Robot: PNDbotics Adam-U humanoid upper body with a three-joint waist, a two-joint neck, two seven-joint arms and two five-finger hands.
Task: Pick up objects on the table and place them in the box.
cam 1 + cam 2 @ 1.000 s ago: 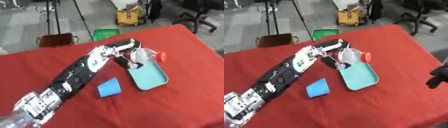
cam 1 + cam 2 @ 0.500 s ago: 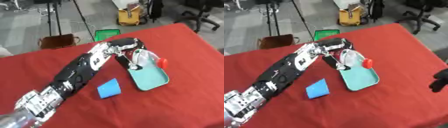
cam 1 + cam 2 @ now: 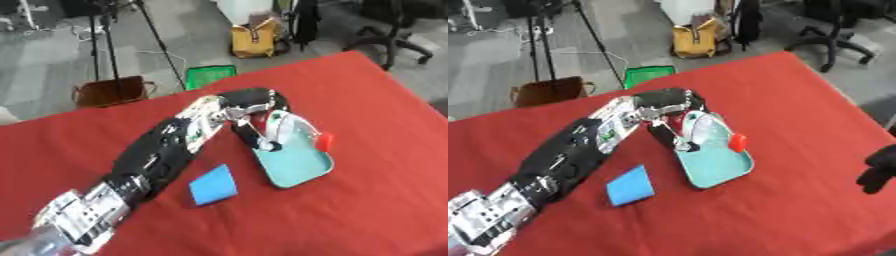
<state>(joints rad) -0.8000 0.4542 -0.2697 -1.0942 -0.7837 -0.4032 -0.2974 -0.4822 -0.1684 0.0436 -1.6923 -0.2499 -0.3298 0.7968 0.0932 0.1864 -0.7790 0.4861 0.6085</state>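
Box (image 3: 302,167), a shallow teal tray, sits right of centre on the red counter (image 3: 367,105). Left hand (image 3: 255,102) reaches above its upper-left end, fingers curled round a clear bottle with a red cap (image 3: 325,141) held over the tray. Blue cup lies on its side lower left of it. Right hand (image 3: 878,170) shows dark at the right edge; its fingers cannot be made out.

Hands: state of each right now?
Left hand: over the teal tray, fingers curled round a clear bottle with a red cap.
Right hand: dark shape at the right edge, fingers cannot be told.
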